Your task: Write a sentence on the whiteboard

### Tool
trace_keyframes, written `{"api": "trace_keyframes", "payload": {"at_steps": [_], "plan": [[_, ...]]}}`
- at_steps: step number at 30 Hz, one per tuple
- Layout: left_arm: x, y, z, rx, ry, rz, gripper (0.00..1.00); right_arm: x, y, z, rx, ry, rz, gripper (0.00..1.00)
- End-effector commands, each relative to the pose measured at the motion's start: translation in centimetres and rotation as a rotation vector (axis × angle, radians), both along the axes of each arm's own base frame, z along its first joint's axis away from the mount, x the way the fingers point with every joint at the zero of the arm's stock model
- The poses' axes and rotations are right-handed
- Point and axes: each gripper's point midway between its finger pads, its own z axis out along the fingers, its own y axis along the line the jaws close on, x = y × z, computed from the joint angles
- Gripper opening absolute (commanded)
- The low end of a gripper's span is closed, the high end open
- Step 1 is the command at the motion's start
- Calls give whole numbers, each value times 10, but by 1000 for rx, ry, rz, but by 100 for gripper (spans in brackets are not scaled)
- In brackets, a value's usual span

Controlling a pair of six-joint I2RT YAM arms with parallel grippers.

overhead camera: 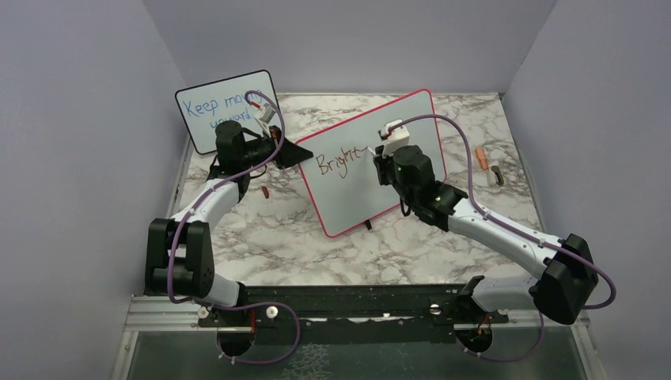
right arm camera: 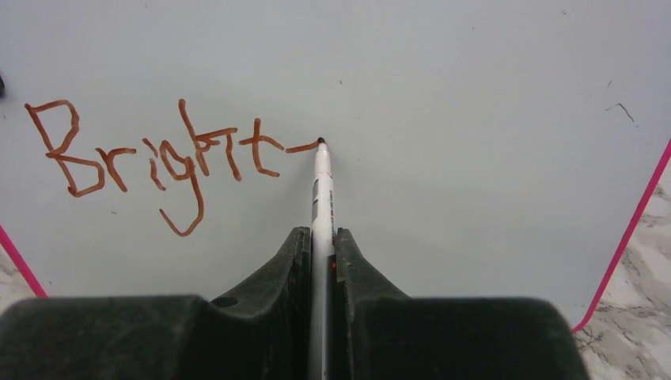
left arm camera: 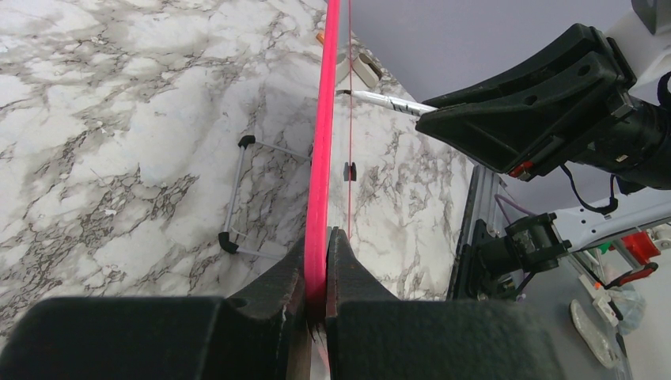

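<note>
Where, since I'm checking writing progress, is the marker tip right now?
In the right wrist view, the marker tip touches the whiteboard just right of the unfinished sentence, straight ahead of the right tool that holds the marker.

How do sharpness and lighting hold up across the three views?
Top external: soft, even light, the sentence small but readable. Left wrist: the whiteboard frame glows saturated pink; left pincer dark, soft. Right wrist: strokes crisp, no glare; right pincer holding the marker underexposed.
</note>
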Motion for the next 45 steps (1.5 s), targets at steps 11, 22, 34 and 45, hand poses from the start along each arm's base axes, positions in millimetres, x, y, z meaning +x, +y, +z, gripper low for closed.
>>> {"api": "trace_keyframes", "payload": {"at_steps": [11,22,34,45], "plan": [[0,-3,-38,59,80,3,0,10,14,16,25,-44,52,1],[0,-2,-38,60,79,4,0,1,22,7,19,0,119,1],[0,-2,-37,60,78,5,0,-10,18,-8,-7,60,138,1],[0,-2,-37,61,76,5,0,-19,7,-24,-51,111,122,1]]}}
